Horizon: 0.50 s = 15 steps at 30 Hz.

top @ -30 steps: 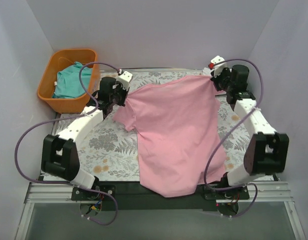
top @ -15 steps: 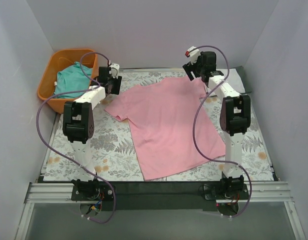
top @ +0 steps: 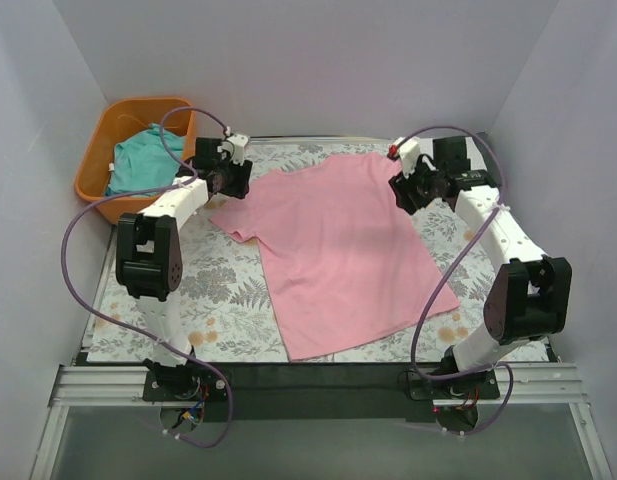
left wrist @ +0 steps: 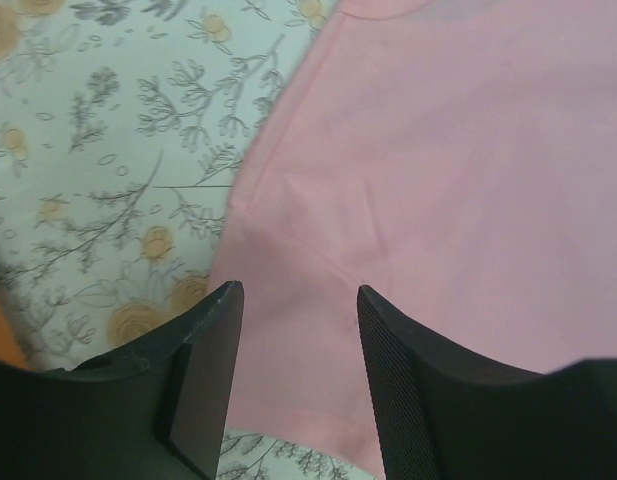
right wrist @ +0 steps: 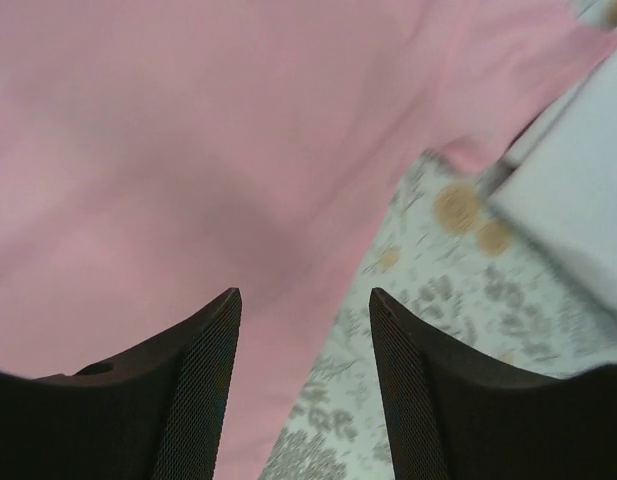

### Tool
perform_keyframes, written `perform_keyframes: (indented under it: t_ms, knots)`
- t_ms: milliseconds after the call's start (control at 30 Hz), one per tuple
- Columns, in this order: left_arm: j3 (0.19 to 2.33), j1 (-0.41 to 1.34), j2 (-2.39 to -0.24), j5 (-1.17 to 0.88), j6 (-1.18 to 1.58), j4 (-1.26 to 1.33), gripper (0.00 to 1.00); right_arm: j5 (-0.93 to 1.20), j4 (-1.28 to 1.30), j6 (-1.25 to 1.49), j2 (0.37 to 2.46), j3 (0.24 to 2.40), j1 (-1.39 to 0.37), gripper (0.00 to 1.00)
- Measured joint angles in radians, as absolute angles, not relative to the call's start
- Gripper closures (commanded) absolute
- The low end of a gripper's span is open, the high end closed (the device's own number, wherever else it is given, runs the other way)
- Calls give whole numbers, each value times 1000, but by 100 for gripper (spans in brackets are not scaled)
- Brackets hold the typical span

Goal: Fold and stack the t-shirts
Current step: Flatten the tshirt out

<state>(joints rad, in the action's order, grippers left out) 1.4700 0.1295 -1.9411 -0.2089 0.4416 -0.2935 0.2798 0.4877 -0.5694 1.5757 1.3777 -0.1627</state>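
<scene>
A pink t-shirt point(top: 338, 250) lies spread flat on the floral table cloth, collar toward the back. My left gripper point(top: 238, 183) hovers open over its left sleeve point(left wrist: 288, 330), with pink cloth showing between the fingers but not pinched. My right gripper point(top: 401, 193) stands open above the shirt's right side edge point(right wrist: 318, 270), also empty. A teal t-shirt point(top: 140, 162) lies crumpled in the orange basket. In the right wrist view a white cloth edge point(right wrist: 578, 200) shows beside the pink sleeve.
The orange plastic basket point(top: 93, 185) stands at the back left, off the table's corner. The floral table cloth point(top: 208, 290) covers the table. White walls close in on three sides. The pink shirt's hem reaches close to the near edge.
Both grippers held the pink shirt up by its shoulders a second ago. They have let go, and the shirt now lies flat. The right arm has swung back toward the right.
</scene>
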Motion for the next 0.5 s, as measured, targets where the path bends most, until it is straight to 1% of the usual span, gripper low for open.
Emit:
perform_keyframes:
  t_ms: [167, 300, 400, 500]
  knots:
    - [1497, 163, -2040, -206, 417, -316, 59, 231, 625, -588, 1581, 1198, -163, 54]
    - [1495, 163, -2100, -163, 375, -344, 63, 173, 672, -598, 1592, 1156, -164, 59]
    - [1446, 163, -2084, -133, 329, -331, 65, 126, 670, -607, 1632, 1155, -164, 62]
    - [1350, 162, -2018, -99, 278, -317, 66, 83, 664, -613, 1713, 1156, -163, 63]
